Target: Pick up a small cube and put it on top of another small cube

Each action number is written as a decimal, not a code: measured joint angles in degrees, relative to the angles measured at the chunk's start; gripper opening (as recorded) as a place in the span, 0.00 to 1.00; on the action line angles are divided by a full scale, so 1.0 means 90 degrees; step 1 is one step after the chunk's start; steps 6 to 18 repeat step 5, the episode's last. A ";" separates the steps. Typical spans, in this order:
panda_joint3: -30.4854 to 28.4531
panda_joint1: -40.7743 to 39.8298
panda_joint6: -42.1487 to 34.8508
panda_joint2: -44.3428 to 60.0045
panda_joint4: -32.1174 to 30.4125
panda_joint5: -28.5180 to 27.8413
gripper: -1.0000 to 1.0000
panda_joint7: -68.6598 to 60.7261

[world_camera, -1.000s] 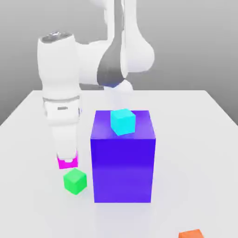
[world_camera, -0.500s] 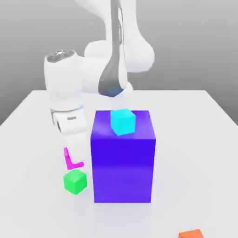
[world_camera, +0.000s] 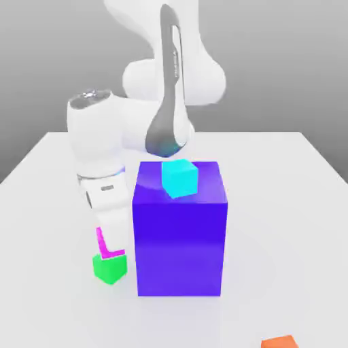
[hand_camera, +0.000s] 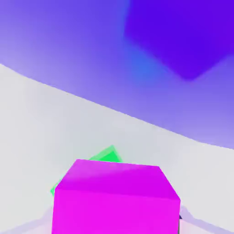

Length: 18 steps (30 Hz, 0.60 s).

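Lower left of the exterior view: hand (world_camera: 107,249) clamped on the pink cube (world_camera: 103,245), poised just above the green cube (world_camera: 110,268); release remains.

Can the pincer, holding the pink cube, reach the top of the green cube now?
Probably yes. The pincer holds the pink cube right above the green cube; the big blue block stands beside, not between.

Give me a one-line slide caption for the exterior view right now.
Gripper holds the magenta cube just above the green cube, beside the blue-violet block.
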 joint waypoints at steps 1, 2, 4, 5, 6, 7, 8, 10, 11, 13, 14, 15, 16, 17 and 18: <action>0.0012 -0.0005 0.0040 0.0047 0.0002 0.0025 0.00 -0.0018; 0.0032 -0.0020 0.0081 0.0093 0.0003 0.0045 0.00 -0.0034; 0.0034 -0.0011 0.0162 0.0184 0.0006 0.0071 0.00 -0.0055; 0.0023 0.0003 0.0202 0.0228 0.0007 0.0078 0.00 -0.0061; 0.0023 0.0003 0.0202 0.0228 0.0007 0.0078 0.00 -0.0061; 0.0023 0.0003 0.0202 0.0228 0.0007 0.0078 0.00 -0.0061; 0.0023 0.0003 0.0202 0.0228 0.0007 0.0078 0.00 -0.0061; 0.0023 0.0003 0.0202 0.0228 0.0007 0.0078 0.00 -0.0061; 0.0023 0.0003 0.0202 0.0228 0.0007 0.0078 0.00 -0.0061; 0.0023 0.0003 0.0202 0.0228 0.0007 0.0078 0.00 -0.0061; 0.0023 0.0003 0.0202 0.0228 0.0007 0.0078 0.00 -0.0061; 0.0023 0.0003 0.0202 0.0228 0.0007 0.0078 0.00 -0.0061; 0.0023 0.0003 0.0202 0.0228 0.0007 0.0078 0.00 -0.0061; 0.0023 0.0003 0.0202 0.0228 0.0007 0.0078 0.00 -0.0061; 0.0023 0.0003 0.0202 0.0228 0.0007 0.0078 0.00 -0.0061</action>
